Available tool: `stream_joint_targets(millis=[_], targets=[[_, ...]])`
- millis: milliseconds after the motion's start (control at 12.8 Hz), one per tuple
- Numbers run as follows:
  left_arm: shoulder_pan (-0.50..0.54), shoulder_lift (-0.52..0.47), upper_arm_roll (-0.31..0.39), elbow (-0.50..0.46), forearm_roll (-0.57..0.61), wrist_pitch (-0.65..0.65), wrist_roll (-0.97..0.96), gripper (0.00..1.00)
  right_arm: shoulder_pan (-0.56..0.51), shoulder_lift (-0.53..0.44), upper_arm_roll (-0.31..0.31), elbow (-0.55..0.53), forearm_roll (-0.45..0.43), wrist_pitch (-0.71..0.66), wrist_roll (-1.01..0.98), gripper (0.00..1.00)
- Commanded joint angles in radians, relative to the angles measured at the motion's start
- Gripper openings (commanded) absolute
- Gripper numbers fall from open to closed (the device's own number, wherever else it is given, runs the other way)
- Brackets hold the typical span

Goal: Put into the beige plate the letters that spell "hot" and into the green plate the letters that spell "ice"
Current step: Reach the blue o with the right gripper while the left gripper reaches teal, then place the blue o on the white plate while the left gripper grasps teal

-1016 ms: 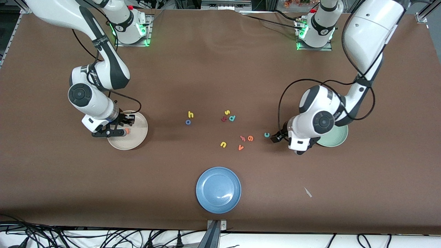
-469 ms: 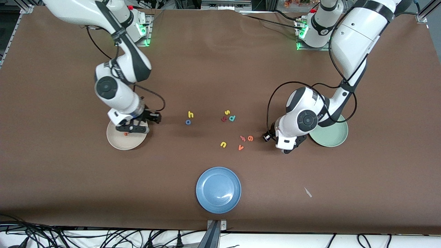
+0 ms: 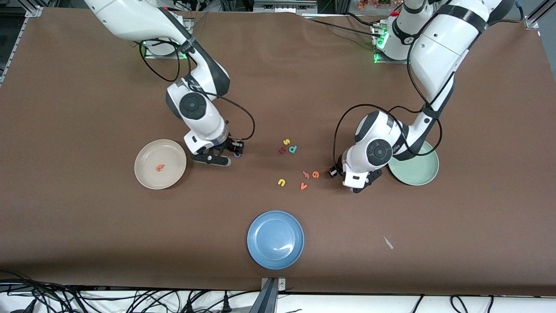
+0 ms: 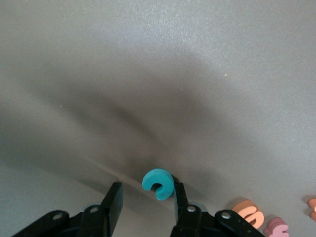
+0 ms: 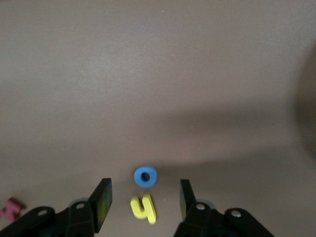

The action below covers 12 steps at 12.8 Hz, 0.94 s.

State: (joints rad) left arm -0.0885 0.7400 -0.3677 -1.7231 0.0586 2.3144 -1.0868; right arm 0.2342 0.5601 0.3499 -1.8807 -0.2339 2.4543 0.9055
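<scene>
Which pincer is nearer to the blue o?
Right. The right pincer hangs over the blue o; the left pincer is over the teal c, by the green plate.

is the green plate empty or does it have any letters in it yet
Empty where visible: the green plate shows bare mint surface, though the left arm covers part of it.
</scene>
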Motion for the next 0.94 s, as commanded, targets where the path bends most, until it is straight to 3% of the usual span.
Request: stream_joint_targets(millis=[0,313,391,704,782,860], targets=[[-0.011,0.007,0.009,0.013,0.027,0.005,-0.018,0.35,-0.001,0.067,-0.003,0.034,-0.073,0.046,0.07,0.63],[-0.011,0.006,0.009,0.014,0.029,0.005,-0.025,0.06,0.017,0.087,-0.003,0.034,-0.071,0.054,0.078,0.63],[-0.01,0.006,0.009,0.014,0.03,0.003,-0.024,0.05,0.028,0.098,-0.003,0.035,-0.076,0.055,0.102,0.63],[-0.008,0.003,0.009,0.014,0.03,0.003,-0.022,0.06,0.037,0.115,-0.005,0.023,-0.101,0.083,0.116,0.63],[-0.008,0.001,0.013,0.019,0.03,0.003,-0.025,0.18,0.037,0.115,-0.005,0.02,-0.099,0.083,0.116,0.62],[-0.008,0.002,0.018,0.051,0.029,0.003,-0.027,0.18,0.037,0.115,-0.006,0.02,-0.101,0.084,0.116,0.61]])
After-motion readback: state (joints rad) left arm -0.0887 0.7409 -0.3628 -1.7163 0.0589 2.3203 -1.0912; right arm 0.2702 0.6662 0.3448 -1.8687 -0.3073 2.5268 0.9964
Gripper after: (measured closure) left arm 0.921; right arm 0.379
